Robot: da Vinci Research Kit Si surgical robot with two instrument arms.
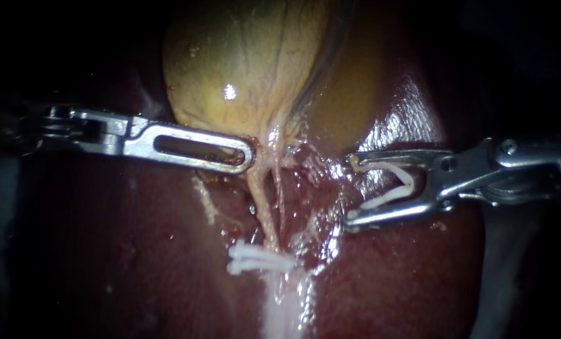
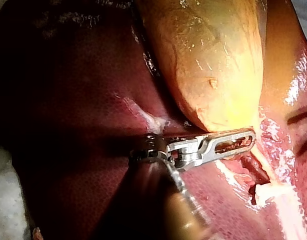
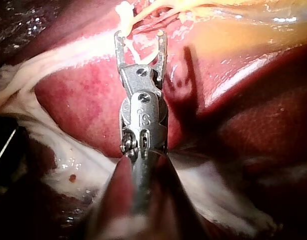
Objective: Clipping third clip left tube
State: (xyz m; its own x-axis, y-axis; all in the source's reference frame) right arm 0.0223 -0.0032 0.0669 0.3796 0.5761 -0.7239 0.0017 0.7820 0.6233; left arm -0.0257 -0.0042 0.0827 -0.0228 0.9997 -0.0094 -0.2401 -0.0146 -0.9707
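The yellow-green gallbladder (image 1: 242,56) narrows to its neck, and two thin tubes run down from there. The left tube (image 1: 259,204) is pale and thicker, and the right tube (image 1: 280,201) is beside it. Two white clips (image 1: 255,258) cross the tubes low down. My left instrument (image 1: 249,156) has slotted jaws shut on tissue at the gallbladder's neck (image 2: 243,131), seen also at the left instrument (image 2: 249,138). My right instrument (image 1: 350,189) carries a white clip (image 1: 390,185) spread between its wide jaws. It lies over the liver, well to the right of the tubes and apart from them.
Dark red liver (image 1: 406,270) surrounds the tubes and lies under both shafts. In the right wrist view the right instrument (image 3: 140,35) points at pale strands (image 3: 158,10) just ahead of its tips. A whitish band of tissue (image 1: 283,307) runs down below the clips.
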